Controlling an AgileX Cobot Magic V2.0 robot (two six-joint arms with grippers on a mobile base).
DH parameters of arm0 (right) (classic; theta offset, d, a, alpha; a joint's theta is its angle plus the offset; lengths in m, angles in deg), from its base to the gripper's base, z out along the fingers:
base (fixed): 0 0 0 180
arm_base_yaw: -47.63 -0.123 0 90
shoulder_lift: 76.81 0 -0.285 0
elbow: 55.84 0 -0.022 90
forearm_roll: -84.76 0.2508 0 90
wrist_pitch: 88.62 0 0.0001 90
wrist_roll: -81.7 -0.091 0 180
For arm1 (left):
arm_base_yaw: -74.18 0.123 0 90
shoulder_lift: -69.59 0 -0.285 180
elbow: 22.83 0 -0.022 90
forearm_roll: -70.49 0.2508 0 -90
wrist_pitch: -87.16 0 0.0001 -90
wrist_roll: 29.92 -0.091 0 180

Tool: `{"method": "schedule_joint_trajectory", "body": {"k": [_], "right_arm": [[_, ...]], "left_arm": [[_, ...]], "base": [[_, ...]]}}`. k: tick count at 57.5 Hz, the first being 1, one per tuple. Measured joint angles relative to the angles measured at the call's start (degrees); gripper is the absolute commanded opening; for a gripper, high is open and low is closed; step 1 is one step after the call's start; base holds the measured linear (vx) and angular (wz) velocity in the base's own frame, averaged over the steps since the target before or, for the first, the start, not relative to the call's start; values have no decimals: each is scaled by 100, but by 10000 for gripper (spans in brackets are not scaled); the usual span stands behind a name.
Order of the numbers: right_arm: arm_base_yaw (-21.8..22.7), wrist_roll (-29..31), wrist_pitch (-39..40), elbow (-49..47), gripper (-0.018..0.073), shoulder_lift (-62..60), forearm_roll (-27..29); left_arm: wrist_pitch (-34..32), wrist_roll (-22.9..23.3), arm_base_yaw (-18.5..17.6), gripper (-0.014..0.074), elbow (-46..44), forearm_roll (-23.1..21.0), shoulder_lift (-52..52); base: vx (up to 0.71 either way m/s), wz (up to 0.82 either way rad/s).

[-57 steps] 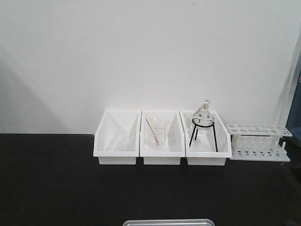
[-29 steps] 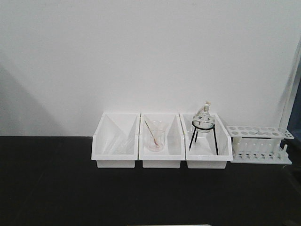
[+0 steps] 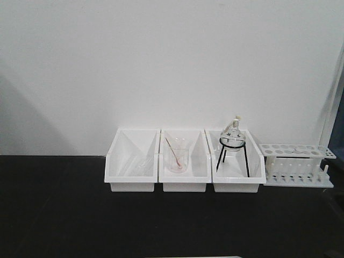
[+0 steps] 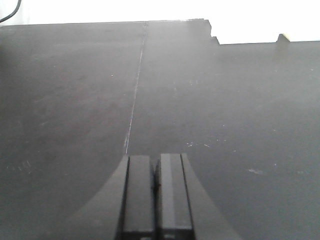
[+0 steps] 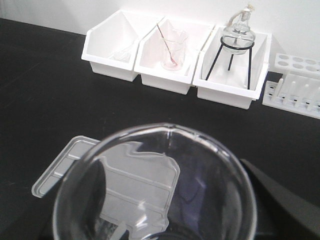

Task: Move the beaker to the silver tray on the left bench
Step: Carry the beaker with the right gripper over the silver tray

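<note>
The clear, colourless beaker [image 5: 215, 185] fills the lower part of the right wrist view, seen from above through its round rim. My right gripper is shut on it, and a dark finger [image 5: 287, 200] shows on each side. The silver tray [image 5: 62, 162] lies on the black bench top [image 5: 40, 80] below and left of the beaker, and partly shows through the glass. My left gripper [image 4: 156, 165] is shut and empty, low over bare black bench top [image 4: 210, 100]. Neither gripper shows in the front view.
Three white bins [image 3: 185, 161] stand in a row against the white wall. The middle bin holds a beaker with a pink-red rod [image 3: 177, 157], the right one a round flask on a black wire stand [image 3: 233, 145]. A white test-tube rack [image 3: 297, 164] stands right of them.
The front view has shifted a little: the bins sit slightly lower and left, and the silver tray's edge has dropped out of the bottom of the frame. It has held still for the last half second.
</note>
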Motion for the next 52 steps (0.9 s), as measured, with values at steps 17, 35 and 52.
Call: {"method": "schedule_joint_trajectory", "body": {"k": [17, 35, 52], "right_arm": [[0, 5, 356, 0, -8, 29, -296], [0, -18, 1316, 163, -4, 1301, -1181], [0, -65, 6447, 1832, -3, 2836, -1231]], "left_arm": [[0, 0, 0, 1, 0, 0, 0], [0, 0, 0, 1, 0, 0, 0], [0, 0, 0, 1, 0, 0, 0]], "base": [[0, 0], [0, 0], [0, 0]]}}
